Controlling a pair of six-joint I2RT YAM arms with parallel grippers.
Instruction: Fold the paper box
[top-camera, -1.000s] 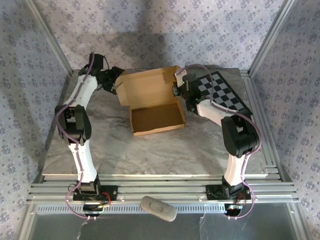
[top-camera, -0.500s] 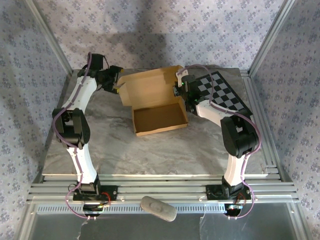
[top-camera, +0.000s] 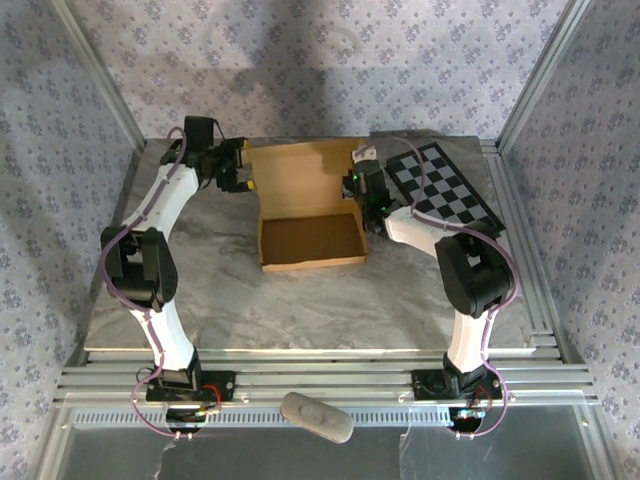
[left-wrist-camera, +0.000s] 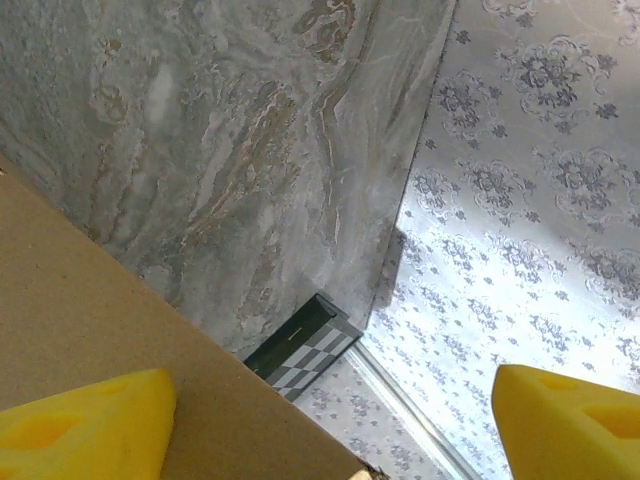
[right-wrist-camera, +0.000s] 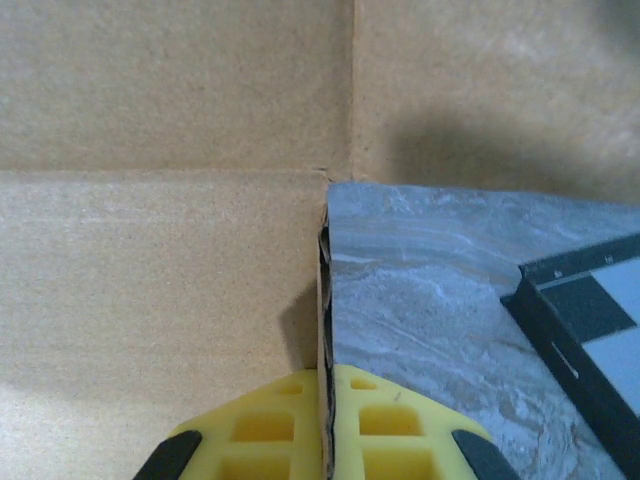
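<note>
The tan paper box sits at the back middle of the table, its shallow tray open upward and its lid standing up behind it. My right gripper is shut on the lid's right edge. In the right wrist view the yellow fingers pinch that cardboard edge-on. My left gripper stands open at the lid's left edge. In the left wrist view the cardboard lies against the left fingertip, and the other fingertip is far apart from it.
A black-and-white checkerboard panel lies at the back right, just behind my right arm. Bare marble table stretches in front of the box. A grey oblong object rests on the front rail. Metal frame posts stand at both sides.
The box has turned from a skewed pose to square with the table. My left gripper has moved right, up to the lid's left edge. The right gripper has kept its grip.
</note>
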